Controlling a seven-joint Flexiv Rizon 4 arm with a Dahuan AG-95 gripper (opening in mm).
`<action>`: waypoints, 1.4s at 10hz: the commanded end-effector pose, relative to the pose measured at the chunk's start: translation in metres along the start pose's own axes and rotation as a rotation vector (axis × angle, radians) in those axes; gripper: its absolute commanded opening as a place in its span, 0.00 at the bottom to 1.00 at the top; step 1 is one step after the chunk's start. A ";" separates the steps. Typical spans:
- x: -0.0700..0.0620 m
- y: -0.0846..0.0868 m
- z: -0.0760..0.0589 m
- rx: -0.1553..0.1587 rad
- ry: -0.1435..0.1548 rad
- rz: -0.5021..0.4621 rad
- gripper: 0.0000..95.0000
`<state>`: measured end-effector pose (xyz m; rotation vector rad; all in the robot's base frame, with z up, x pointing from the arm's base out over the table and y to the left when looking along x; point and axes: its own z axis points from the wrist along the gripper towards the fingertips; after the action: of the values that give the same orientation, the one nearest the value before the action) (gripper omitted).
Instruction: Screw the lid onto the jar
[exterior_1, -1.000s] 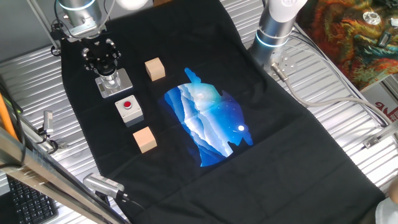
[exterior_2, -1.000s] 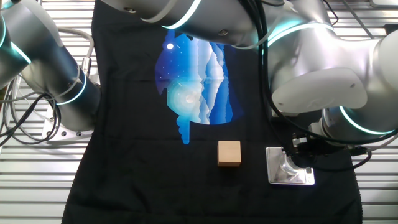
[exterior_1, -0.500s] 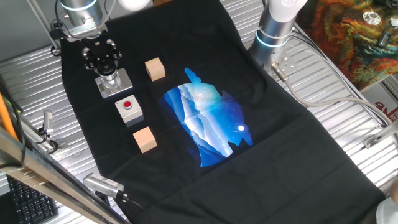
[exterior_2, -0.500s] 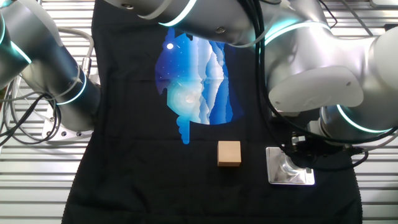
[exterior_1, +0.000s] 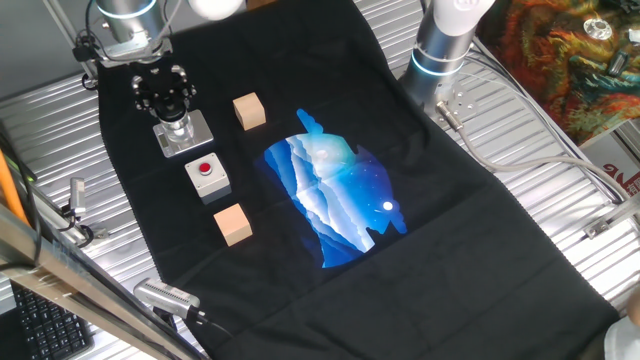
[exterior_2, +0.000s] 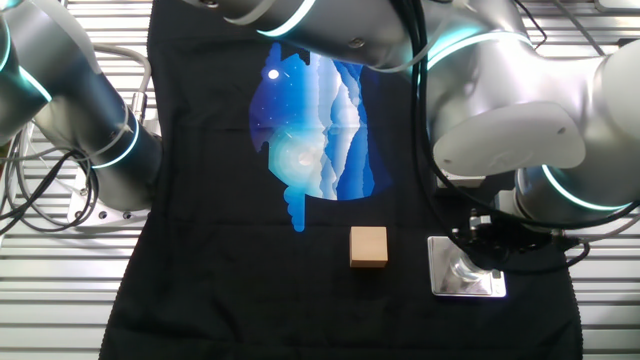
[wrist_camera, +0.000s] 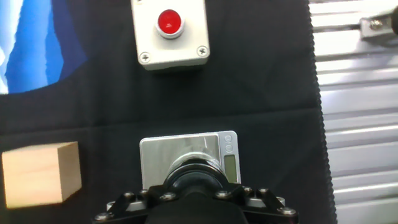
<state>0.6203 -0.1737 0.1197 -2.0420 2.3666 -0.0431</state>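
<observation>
One jar (exterior_1: 176, 129) on its grey digital scale (wrist_camera: 186, 152), just beside the red-button box (wrist_camera: 171, 31); gripper (exterior_1: 166, 95) directly above, clenched on the lid (wrist_camera: 196, 180). Could cross-thread or spin the scale if tilted.

black cloth (exterior_1: 480, 250) with blue-and-white mountain print (exterior_1: 335, 200) at its centre | grey box (wrist_camera: 171, 34), red round button (wrist_camera: 170, 22) | two pale tan wooden cubes (exterior_1: 249, 111) (exterior_1: 232, 223) | shiny grey digital scale | black gripper (wrist_camera: 198, 190) | ribbed silver worktop (exterior_1: 560, 200)
</observation>
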 end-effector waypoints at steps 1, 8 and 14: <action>0.000 0.000 0.001 0.000 -0.001 0.152 0.00; 0.000 0.000 0.000 -0.004 0.001 0.169 0.00; 0.000 0.000 0.000 -0.005 0.001 0.090 0.00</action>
<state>0.6207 -0.1736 0.1196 -1.9189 2.4692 -0.0337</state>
